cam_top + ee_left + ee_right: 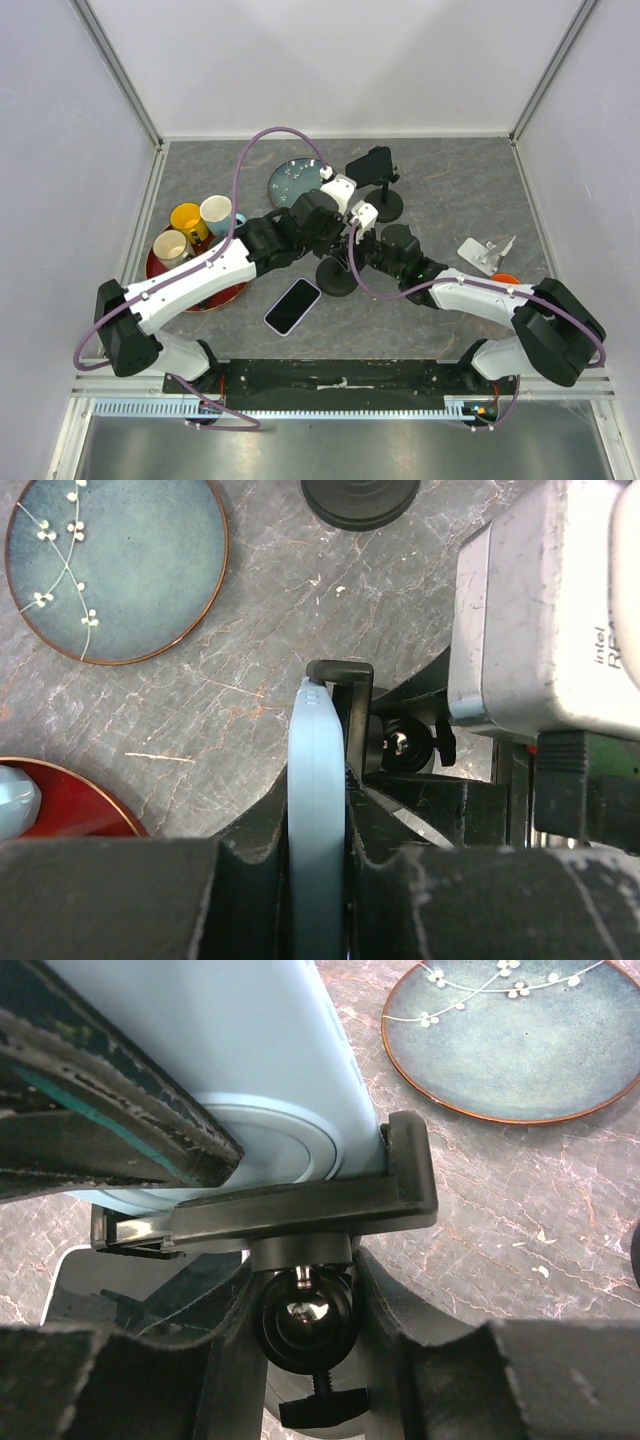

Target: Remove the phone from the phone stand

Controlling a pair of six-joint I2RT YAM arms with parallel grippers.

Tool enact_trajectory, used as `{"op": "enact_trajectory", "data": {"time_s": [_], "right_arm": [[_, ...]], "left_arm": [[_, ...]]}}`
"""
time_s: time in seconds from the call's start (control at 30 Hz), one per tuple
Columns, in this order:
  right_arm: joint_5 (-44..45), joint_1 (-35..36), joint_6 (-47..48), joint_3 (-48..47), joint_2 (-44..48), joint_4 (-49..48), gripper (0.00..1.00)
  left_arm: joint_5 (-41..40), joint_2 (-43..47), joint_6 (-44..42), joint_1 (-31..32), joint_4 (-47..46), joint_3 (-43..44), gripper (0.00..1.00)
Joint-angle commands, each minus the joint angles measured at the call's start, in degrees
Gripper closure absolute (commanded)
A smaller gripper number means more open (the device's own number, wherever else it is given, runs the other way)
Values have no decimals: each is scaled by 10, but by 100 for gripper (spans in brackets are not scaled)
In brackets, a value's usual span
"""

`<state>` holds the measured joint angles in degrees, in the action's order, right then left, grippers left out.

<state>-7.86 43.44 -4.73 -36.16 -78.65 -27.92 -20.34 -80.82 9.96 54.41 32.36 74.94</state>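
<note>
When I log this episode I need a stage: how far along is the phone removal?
Done: both grippers are at the phone stand. In hand: the left gripper pinches the light blue phone, the right gripper brackets the ball joint. Left: the phone sits in the clamp, so pulling it free remains.

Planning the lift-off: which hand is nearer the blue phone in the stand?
Left. The left hand grips the phone by its faces; the right hand sits lower, straddling the stand's ball joint under the clamp.
</note>
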Motion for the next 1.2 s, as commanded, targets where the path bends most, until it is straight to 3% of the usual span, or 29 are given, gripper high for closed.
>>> {"op": "enact_trajectory", "data": {"time_s": [0.0, 0.2, 0.5, 0.8, 0.97, 1.17], "right_arm": [[25, -7, -5, 21, 21, -23, 100], [75, 13, 7, 57, 34, -39, 100], [173, 74, 39, 98, 33, -78, 100], [189, 76, 29, 93, 23, -71, 100], [197, 76, 31, 83, 21, -50, 100], [276, 75, 36, 72, 46, 10, 100]], "left_arm": [[-48, 33, 4, 5, -32, 23, 98], [-166, 29, 123, -3, -10, 22, 98], [-226, -20, 227, -8, 35, 43, 98], [-231, 17, 218, -20, 8, 37, 98], [-219, 75, 167, -34, -83, 0, 98], [-194, 64, 111, -61, -33, 15, 98]]}}
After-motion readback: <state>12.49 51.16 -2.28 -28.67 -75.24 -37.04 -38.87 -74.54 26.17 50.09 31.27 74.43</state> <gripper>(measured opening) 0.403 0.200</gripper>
